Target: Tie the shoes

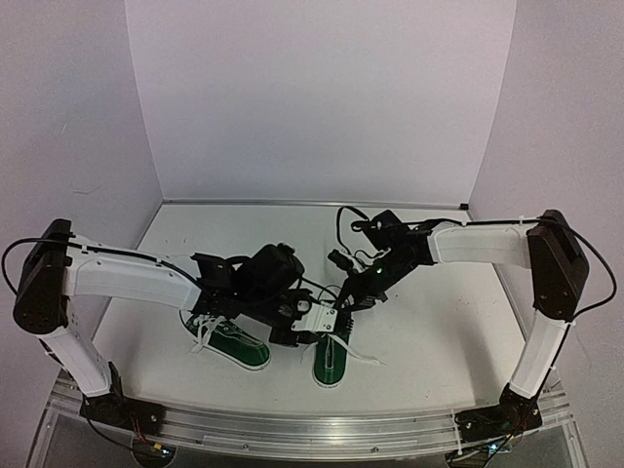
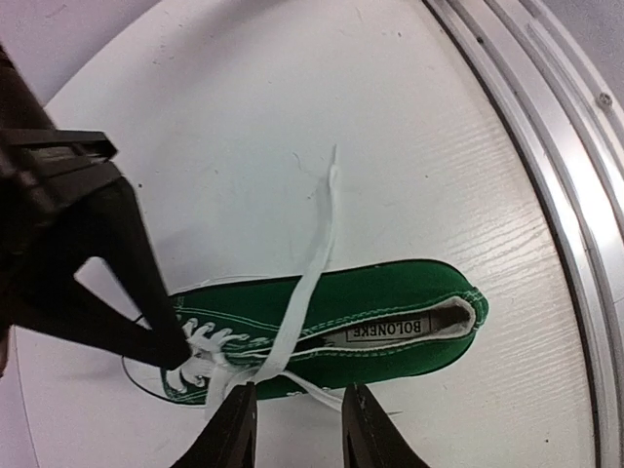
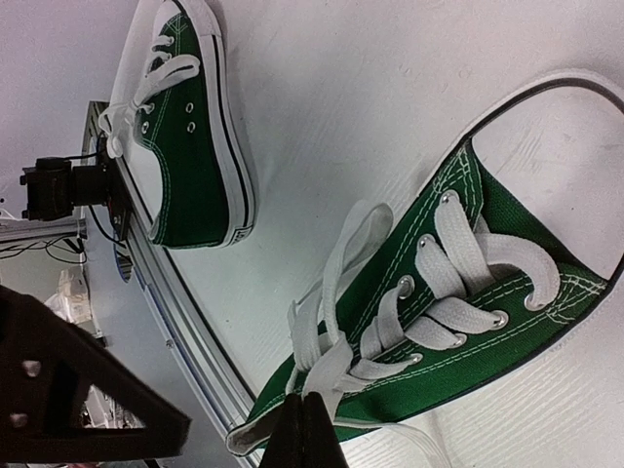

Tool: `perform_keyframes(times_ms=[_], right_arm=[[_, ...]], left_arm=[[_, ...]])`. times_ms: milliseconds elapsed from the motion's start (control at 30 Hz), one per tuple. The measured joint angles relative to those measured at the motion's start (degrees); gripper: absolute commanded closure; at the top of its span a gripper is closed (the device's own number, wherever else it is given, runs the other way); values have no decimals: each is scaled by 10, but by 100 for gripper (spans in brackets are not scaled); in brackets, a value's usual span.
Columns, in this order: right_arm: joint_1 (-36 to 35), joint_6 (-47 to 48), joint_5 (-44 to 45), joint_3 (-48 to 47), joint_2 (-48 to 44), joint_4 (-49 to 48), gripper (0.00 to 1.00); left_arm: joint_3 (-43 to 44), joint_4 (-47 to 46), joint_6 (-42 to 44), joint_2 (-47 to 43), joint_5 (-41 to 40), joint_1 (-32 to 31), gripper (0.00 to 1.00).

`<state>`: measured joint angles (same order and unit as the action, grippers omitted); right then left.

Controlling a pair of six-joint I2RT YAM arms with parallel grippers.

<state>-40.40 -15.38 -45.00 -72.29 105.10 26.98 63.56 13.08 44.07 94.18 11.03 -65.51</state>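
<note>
Two dark green sneakers with white laces lie on the white table. The right shoe [image 1: 330,363] is the one under both grippers; it also shows in the left wrist view [image 2: 390,317] and the right wrist view [image 3: 507,322]. The left shoe [image 1: 232,341] lies apart, untouched [image 3: 190,146]. My right gripper [image 3: 302,429] is shut on the white lace [image 3: 336,366] at the loose crossing near the top eyelets. My left gripper [image 2: 297,424] is open, just beside the shoe's side, with a thin lace strand [image 2: 314,388] running between its fingers. One long lace end [image 2: 317,244] lies across the shoe onto the table.
The table's metal front rail [image 2: 546,166] runs close to the right shoe's heel. The right arm's dark gripper body [image 2: 117,273] reaches in over the toe end. White walls [image 1: 322,97] enclose the back and sides.
</note>
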Motion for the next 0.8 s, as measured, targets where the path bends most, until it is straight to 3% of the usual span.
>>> perform_keyframes(times_ms=[267, 800], right_arm=[[1, 0, -7, 0, 1, 0, 100], [2, -1, -14, 0, 9, 0, 100]], left_arm=[[29, 34, 53, 58, -18, -6, 72], [35, 0, 28, 84, -32, -5, 74]])
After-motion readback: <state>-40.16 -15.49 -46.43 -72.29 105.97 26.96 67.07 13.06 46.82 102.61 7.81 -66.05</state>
